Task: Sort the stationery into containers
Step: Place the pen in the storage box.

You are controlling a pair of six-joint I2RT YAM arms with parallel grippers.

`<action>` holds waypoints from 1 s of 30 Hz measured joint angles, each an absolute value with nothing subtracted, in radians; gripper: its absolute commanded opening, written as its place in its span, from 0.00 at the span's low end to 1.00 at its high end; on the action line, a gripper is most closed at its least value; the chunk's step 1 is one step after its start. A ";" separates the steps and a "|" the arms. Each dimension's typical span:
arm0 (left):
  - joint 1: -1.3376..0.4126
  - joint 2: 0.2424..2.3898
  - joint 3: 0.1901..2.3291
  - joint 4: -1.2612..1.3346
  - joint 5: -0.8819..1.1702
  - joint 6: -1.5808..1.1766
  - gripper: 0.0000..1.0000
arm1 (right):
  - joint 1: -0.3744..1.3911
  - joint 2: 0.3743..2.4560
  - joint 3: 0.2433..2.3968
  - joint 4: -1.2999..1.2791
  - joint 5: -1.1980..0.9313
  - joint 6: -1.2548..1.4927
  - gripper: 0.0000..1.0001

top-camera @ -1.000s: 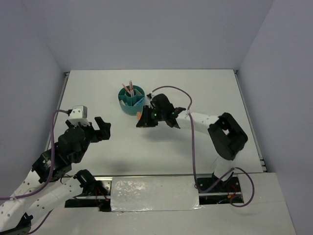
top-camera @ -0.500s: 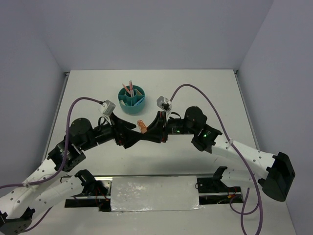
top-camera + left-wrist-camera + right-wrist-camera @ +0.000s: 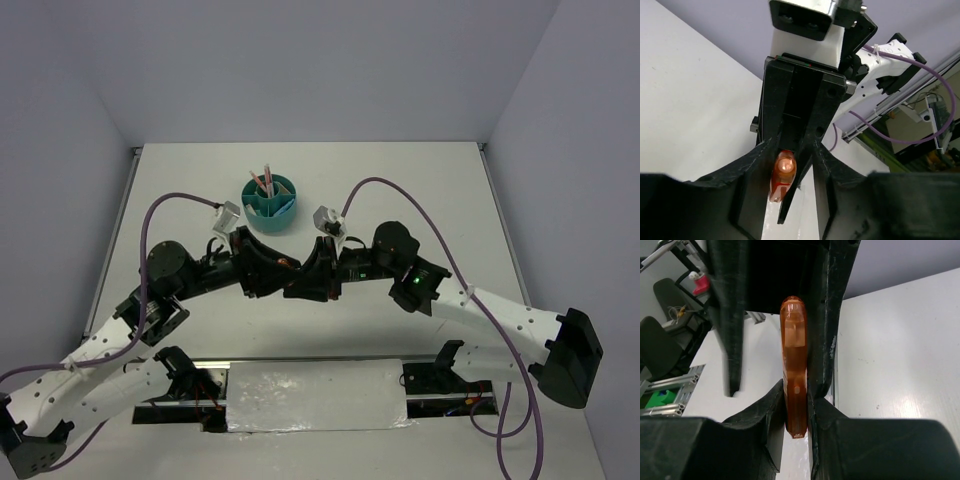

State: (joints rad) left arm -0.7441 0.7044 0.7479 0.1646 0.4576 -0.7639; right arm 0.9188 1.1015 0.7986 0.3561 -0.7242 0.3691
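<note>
Near your bench's (image 3: 450,200) far edge, left of centre, sits the teal organiser cup (image 3: 270,208). Above mid-bench your right gripper (image 3: 796,405) clamps the orange marker (image 3: 794,350). Your left gripper (image 3: 790,152) straddles it, jaws parted, one finger clear.

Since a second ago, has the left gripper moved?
Yes. The left gripper has swung right, from left of the teal organiser cup to its near side, meeting the right gripper at the orange marker.

White links (image 3: 110,345), black joints (image 3: 165,268), purple cables (image 3: 365,183); left end effector (image 3: 792,150) and right end effector (image 3: 796,390) matte black
</note>
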 measured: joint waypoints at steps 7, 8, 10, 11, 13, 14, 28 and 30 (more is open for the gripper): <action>-0.743 0.724 0.743 0.149 0.422 -0.711 0.00 | 0.918 1.090 0.800 0.320 -0.717 0.379 0.99; -0.744 0.727 0.745 0.130 0.390 -0.707 0.00 | 0.915 1.090 0.800 0.313 -0.710 0.367 1.00; -0.745 0.747 0.757 0.078 0.310 -0.685 0.00 | 0.895 1.083 0.791 0.307 -0.679 0.351 1.00; -0.745 0.761 0.766 0.057 0.265 -0.677 0.00 | 0.881 1.078 0.782 0.303 -0.664 0.350 1.00; -0.745 0.804 0.793 0.018 0.172 -0.639 0.00 | 0.817 1.056 0.734 0.298 -0.622 0.353 1.00; -0.745 0.831 0.814 0.003 0.120 -0.616 0.00 | 0.786 1.043 0.707 0.289 -0.592 0.356 1.00; -0.557 1.473 1.089 0.267 -0.023 0.027 0.00 | 0.720 0.614 0.566 -0.072 -0.114 0.405 1.00; -0.509 1.544 1.127 0.279 0.010 0.062 0.04 | 0.720 0.555 0.549 -0.100 -0.113 0.408 1.00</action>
State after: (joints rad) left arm -0.5087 1.5436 1.1271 0.2787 0.0097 0.0620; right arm 0.7200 0.5552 0.5488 -0.1001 -0.1131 0.4084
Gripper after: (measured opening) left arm 0.253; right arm 0.996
